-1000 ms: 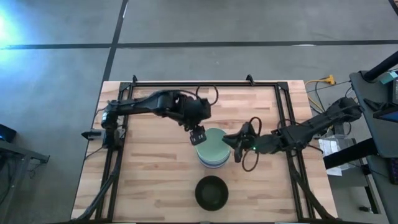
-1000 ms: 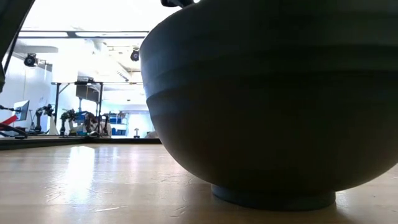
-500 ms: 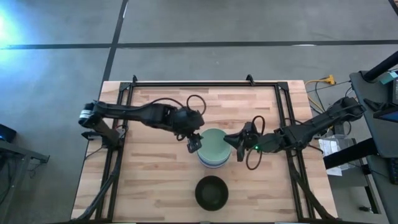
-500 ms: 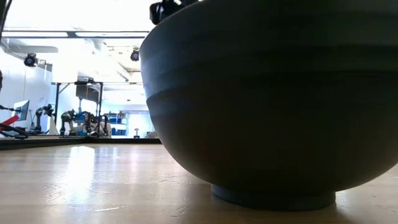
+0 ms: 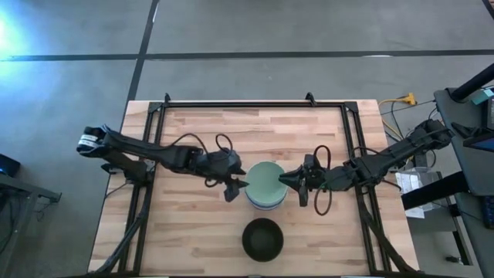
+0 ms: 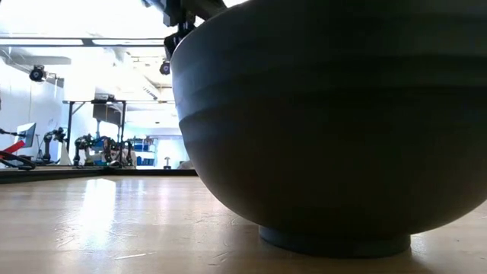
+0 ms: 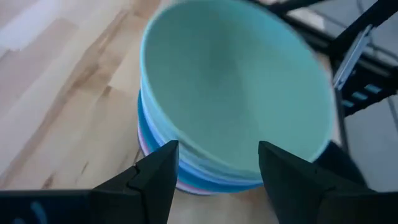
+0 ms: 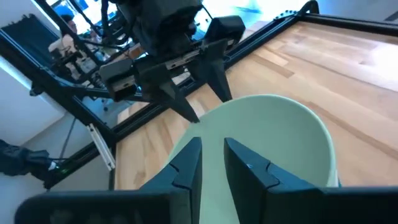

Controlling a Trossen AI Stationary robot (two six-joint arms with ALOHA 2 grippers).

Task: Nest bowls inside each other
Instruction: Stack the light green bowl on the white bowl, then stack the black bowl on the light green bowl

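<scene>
A stack of nested bowls (image 5: 265,185) stands mid-table on its foot. A pale green bowl (image 8: 273,143) is on top, with blue and pink rims (image 7: 163,163) below it. A black bowl (image 5: 262,238) rests alone on its foot near the near edge and fills the low view (image 6: 319,129). My left gripper (image 5: 235,185) is open, well above the table at the stack's left side. Its fingers (image 7: 163,171) stand apart in front of the stack without touching it. My right gripper (image 5: 284,180) is at the stack's right rim, its fingers nearly together. My right gripper is on the pale green bowl's right rim (image 8: 214,155), coming nearly level from the table's right. The fingers (image 8: 189,163) leave only a narrow gap. The gripper itself hides the place of contact, so the kind of hold cannot be told. The bowl sits upright in the stack.
A dark metal frame (image 5: 255,103) runs along the table's far, left and right edges. Bare wood lies to the left and right of the black bowl and beyond the stack. A cable loop (image 5: 316,202) hangs by the right wrist.
My left gripper has moved from above the stack's far-left rim toward the near edge and down. It now sits well above the table beside the stack's left side, and its arm is stretched out flatter. The right gripper and the bowls have kept still.
</scene>
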